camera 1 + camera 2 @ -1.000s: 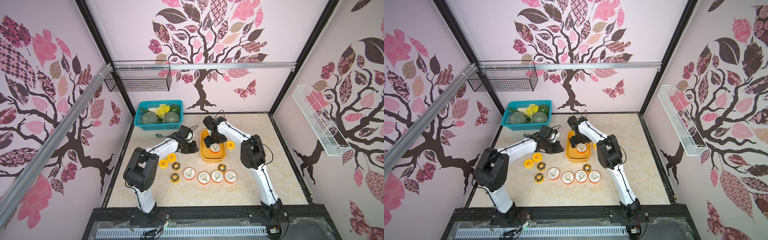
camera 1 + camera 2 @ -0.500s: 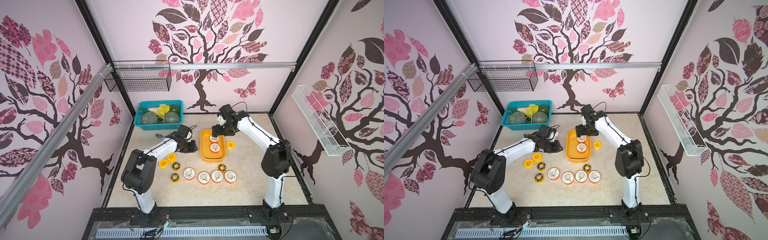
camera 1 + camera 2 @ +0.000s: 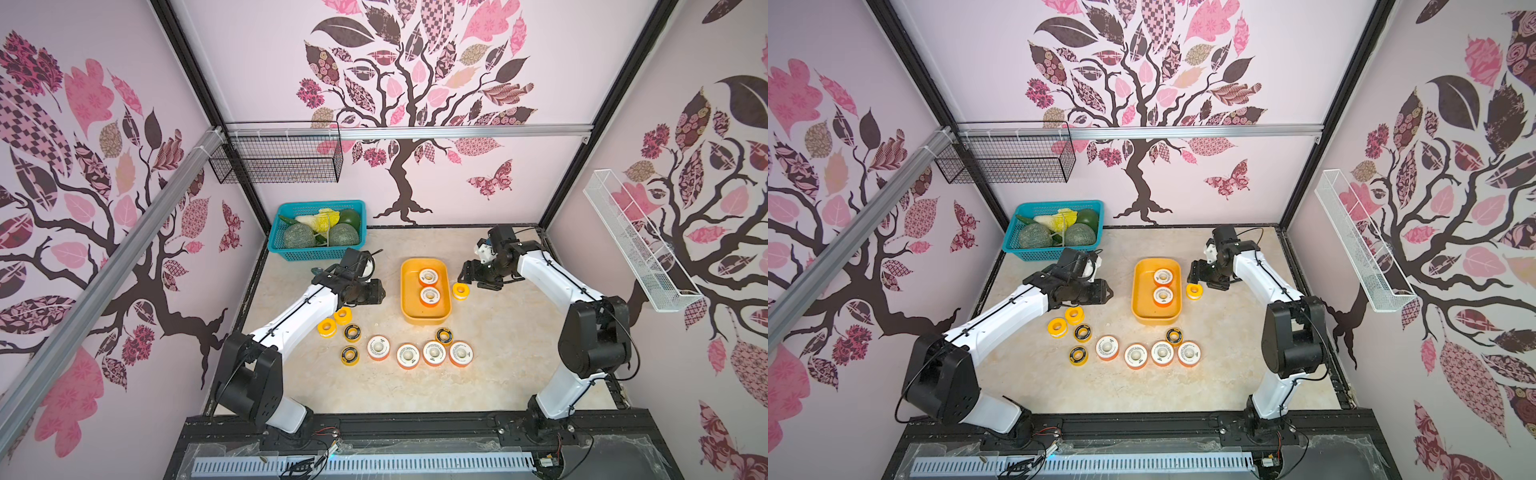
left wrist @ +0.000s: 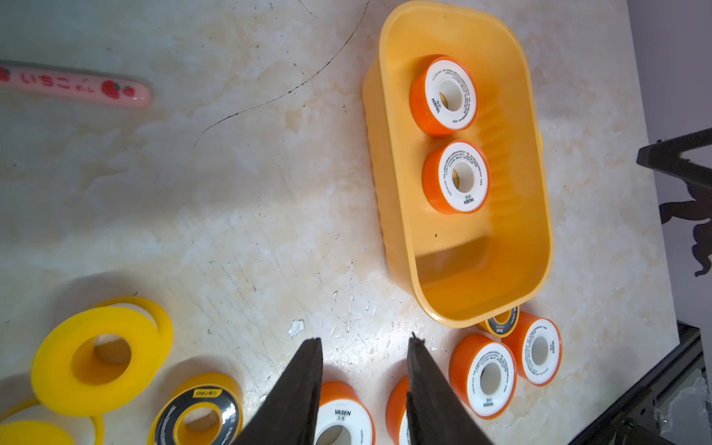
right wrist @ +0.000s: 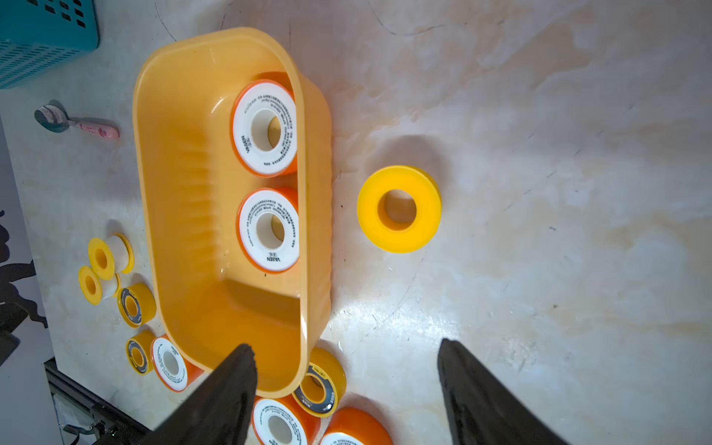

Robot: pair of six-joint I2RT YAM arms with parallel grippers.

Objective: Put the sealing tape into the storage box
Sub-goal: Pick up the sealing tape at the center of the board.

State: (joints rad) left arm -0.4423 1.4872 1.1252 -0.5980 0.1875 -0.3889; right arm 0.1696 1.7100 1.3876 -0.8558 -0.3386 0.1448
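The yellow-orange storage box [image 3: 425, 314] [image 3: 1156, 313] [image 4: 474, 269] [image 5: 215, 308] holds two orange-rimmed sealing tape spools [image 3: 427, 276] [image 3: 430, 296]. A plain yellow spool [image 3: 459, 290] [image 5: 398, 209] lies just right of the box. My right gripper [image 3: 464, 277] [image 5: 343, 346] hovers open and empty beside it. Left of the box, my left gripper [image 3: 379, 291] [image 4: 364, 341] is open a little with nothing in it. Several orange-rimmed spools [image 3: 408, 355] sit in a front row. Black-faced spools [image 3: 352, 332] and plain yellow ones [image 3: 326, 327] lie near the left arm.
A teal basket [image 3: 276, 245] of vegetables stands at the back left. A pink-handled spoon [image 4: 77, 86] [image 5: 77, 123] lies between it and the box. A black wire basket [image 3: 276, 160] and a white mesh one [image 3: 640, 245] hang on the walls.
My right gripper has pulled out of the box and swung right, beside the lone yellow spool. A second orange-rimmed spool now shows in the box. The left jaws have parted a little.
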